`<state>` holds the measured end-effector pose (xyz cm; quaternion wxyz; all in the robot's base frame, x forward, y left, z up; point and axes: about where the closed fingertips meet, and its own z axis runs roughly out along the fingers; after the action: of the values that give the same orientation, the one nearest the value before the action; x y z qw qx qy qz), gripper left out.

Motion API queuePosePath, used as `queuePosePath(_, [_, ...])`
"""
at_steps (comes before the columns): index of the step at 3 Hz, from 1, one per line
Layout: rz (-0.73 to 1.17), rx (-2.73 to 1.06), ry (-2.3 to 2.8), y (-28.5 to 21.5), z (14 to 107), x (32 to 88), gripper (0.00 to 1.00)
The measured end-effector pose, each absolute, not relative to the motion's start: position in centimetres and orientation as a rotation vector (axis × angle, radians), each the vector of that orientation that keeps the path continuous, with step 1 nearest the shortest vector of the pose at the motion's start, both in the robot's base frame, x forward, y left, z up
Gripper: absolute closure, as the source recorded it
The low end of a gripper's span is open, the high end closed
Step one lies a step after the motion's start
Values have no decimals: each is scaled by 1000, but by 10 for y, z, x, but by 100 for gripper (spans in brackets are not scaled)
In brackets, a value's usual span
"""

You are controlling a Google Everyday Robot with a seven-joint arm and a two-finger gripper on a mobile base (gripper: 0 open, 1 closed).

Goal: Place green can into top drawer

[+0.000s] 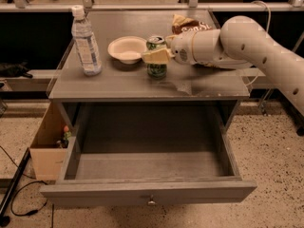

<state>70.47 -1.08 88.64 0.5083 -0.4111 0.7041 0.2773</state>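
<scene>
Green can (156,71) upright on tabletop (118,83), near bowl (126,49); gripper (154,56) fingers closing around it; top drawer (151,193) open

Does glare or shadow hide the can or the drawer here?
Neither. Camera view: pale sheen on the tabletop right of the green can; the gripper, at the can's upper part, is evenly lit; the top drawer darkens toward its back under the tabletop, floor visible.
</scene>
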Motion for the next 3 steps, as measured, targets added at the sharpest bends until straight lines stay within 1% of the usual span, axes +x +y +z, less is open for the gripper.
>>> queuePosePath(1, [668,-991,1697,-11,886,705,96])
queuePosePath(2, [668,-991,1697,-11,886,705,100])
queuePosePath(3, [683,-1033,1697,-6,899,704,100])
